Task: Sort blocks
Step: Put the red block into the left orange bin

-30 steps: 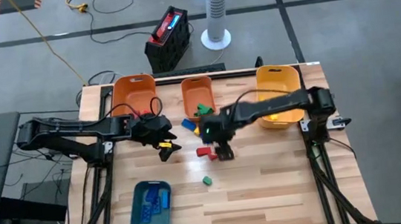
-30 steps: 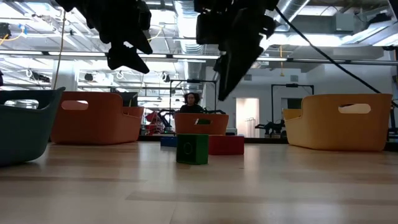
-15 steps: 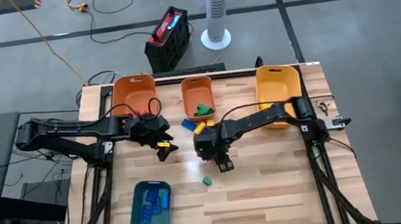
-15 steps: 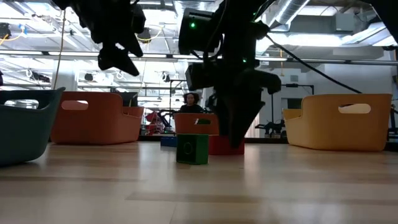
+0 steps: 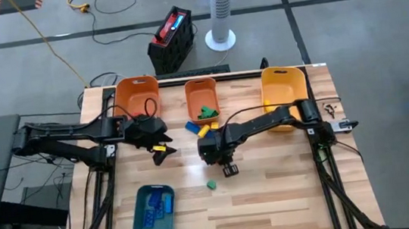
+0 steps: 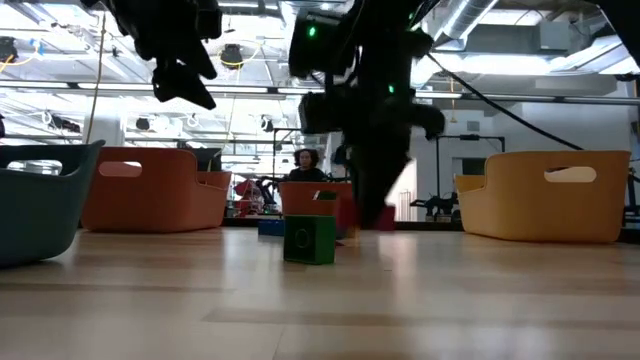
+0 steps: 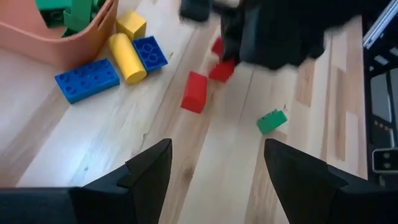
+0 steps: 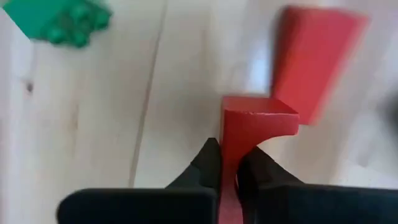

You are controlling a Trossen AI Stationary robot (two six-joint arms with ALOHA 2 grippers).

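My right gripper [image 5: 222,160] stands at mid-table, shut on a small red block [image 8: 252,124]. A second red block [image 8: 317,56] lies on the wood beside it, and a green block [image 5: 211,183] lies nearer the front edge. More blue and yellow blocks [image 7: 124,57] lie in front of the middle orange bin [image 5: 202,99], which holds green blocks. My left gripper [image 5: 160,151] hovers open above the table, left of the blocks, with nothing between its fingers [image 7: 149,168]. My right gripper pinches a thin part of the red block [image 8: 229,163] between its two fingertips. The fingers come from above, pointing down. The block's wider part sticks out past the fingertips. I cannot tell whether it rests on the wood or hangs just above it.
An orange bin [image 5: 136,97] stands at the far left and a yellow bin [image 5: 284,91] at the far right. A teal bin [image 5: 154,211] with blue blocks sits near the front left. Bare wood lies along the front right.
My right gripper has come down onto the red blocks and has taken hold of one. My left gripper has drifted a little toward the table's left edge, still open.
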